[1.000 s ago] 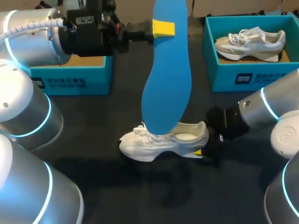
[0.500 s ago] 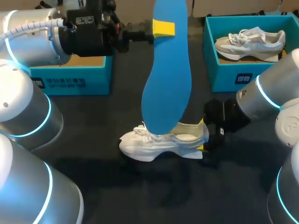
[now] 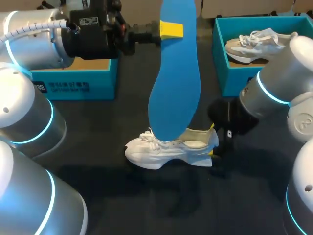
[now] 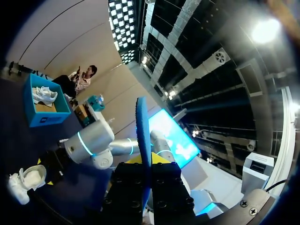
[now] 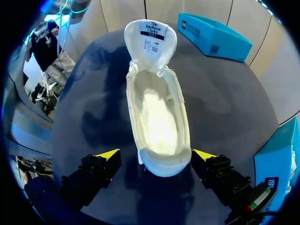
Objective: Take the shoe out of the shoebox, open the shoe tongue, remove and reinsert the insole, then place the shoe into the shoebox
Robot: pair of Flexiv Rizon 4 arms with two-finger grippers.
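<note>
1. Shoe [image 3: 168, 149]: a white shoe lies on its sole near the middle of the dark surface [image 3: 98, 161]. The toe points toward the left edge and the heel toward the right edge. In the right wrist view the tongue [image 5: 151, 37] is folded forward over the toe, label side up, and the pale inner bed is exposed.

2. Right gripper [image 5: 156, 154]: it is positioned at the heel with its fingers spread apart. The heel sits between the two yellow tips. Contact is not confirmed on either side. In the head view most of the gripper body is visible beside the heel.

3. Insole [image 3: 174, 93]: a blue insole hangs upright above the shoe. Its lower end overlaps the laces in the head view, so contact with the shoe cannot be judged. Its upper end is cut off.

4. Left gripper [image 3: 171, 29]: it is clamped on the upper part of the insole. One yellow tip shows on the near face. The other finger is hidden behind the insole.

5. Left shoebox [image 3: 73, 85]: a teal box at the far left corner, largely covered by the left arm.

6. Right shoebox [image 3: 244, 81]: a teal box at the far right corner. It contains a second shoe [image 3: 259, 44], partly hidden by the right arm.
</note>
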